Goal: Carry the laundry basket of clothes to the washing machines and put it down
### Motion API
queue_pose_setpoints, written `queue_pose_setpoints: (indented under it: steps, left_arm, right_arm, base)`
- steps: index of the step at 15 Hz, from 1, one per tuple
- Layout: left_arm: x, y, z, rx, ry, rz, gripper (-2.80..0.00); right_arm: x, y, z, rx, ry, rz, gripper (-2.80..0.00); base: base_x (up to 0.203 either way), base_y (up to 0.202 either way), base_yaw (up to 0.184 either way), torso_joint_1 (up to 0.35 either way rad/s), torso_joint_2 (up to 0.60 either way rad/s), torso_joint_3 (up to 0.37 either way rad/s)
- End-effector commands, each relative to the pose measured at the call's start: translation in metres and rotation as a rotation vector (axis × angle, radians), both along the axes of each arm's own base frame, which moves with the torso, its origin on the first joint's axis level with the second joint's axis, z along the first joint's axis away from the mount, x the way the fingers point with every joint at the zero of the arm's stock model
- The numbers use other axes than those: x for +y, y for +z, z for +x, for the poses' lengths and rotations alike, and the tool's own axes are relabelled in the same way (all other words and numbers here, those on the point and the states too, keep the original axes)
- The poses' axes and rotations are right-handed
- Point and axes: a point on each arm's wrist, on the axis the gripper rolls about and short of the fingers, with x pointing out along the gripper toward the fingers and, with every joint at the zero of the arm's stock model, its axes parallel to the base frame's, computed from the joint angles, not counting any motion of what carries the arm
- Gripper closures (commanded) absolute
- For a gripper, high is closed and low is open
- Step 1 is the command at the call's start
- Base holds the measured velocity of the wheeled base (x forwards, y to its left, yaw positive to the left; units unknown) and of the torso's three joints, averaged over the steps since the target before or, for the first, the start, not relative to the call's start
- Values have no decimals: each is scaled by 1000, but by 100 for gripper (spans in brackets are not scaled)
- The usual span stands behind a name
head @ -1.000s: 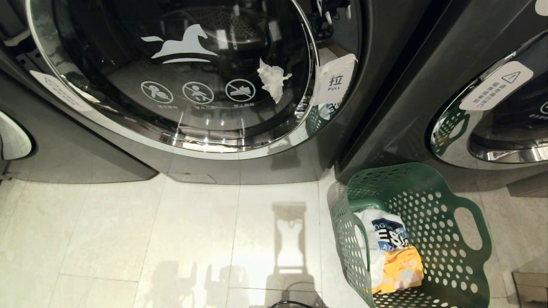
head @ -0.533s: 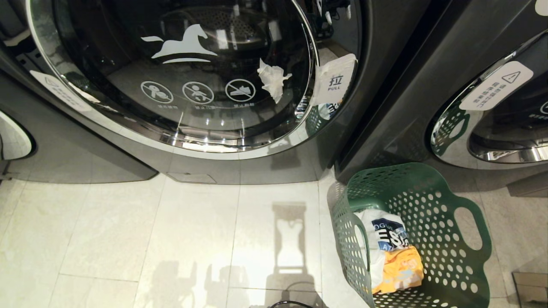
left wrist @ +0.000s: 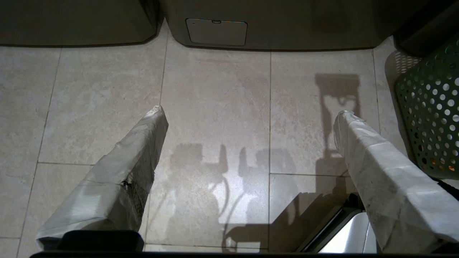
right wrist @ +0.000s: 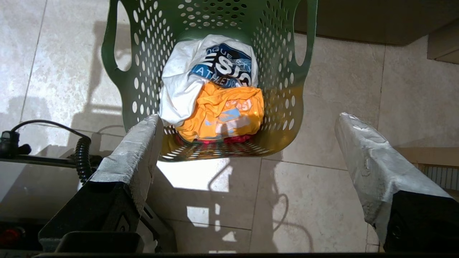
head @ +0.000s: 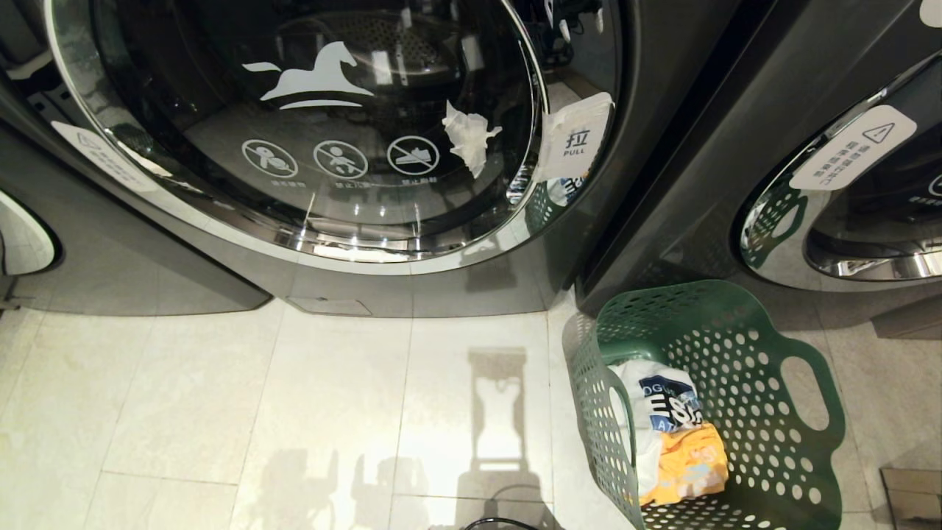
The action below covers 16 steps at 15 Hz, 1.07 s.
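Note:
The dark green laundry basket [head: 743, 353] stands on the tiled floor at the lower right, right in front of the washing machines [head: 456, 287]. Inside it lie the clothes [head: 681, 442]: a white printed shirt, an orange garment and a strip of pink. In the right wrist view the basket [right wrist: 143, 71] and clothes [right wrist: 215, 104] lie just ahead of my right gripper [right wrist: 247, 116], which hangs open above the floor, holding nothing. My left gripper [left wrist: 249, 111] is open over bare tiles, with the basket [left wrist: 430, 118] off to one side. Neither arm shows in the head view.
A second washing machine [head: 736, 147] stands at the right, its door partly seen. A white "PULL" tag [head: 575, 140] hangs by the big door. A service flap [left wrist: 216, 31] sits low on the machine. My base's edge and a coiled cable [right wrist: 82, 154] lie by the basket.

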Motion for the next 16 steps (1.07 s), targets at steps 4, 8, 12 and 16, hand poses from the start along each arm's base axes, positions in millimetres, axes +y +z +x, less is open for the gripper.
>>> queue_pose_setpoints:
  steps: [4, 8, 12, 16]
  left_arm:
    - [0, 0, 0, 2, -1, 1, -280]
    - [0, 0, 0, 1, -4, 14, -280]
    - [0, 0, 0, 4, -12, 54, -280]
    - [0, -1, 0, 5, -10, 59, -280]
  right_arm:
    - [0, 0, 0, 2, 3, -6, -280]
    - [0, 0, 0, 2, 4, -8, -280]
    - [0, 0, 0, 2, -1, 4, -280]
    - [0, 0, 0, 1, -3, 26, -280]
  base:
    - [0, 0, 0, 0, 0, 0]
    - [0, 0, 0, 0, 0, 0]
    - [0, 0, 0, 0, 0, 0]
    - [0, 0, 0, 0, 0, 0]
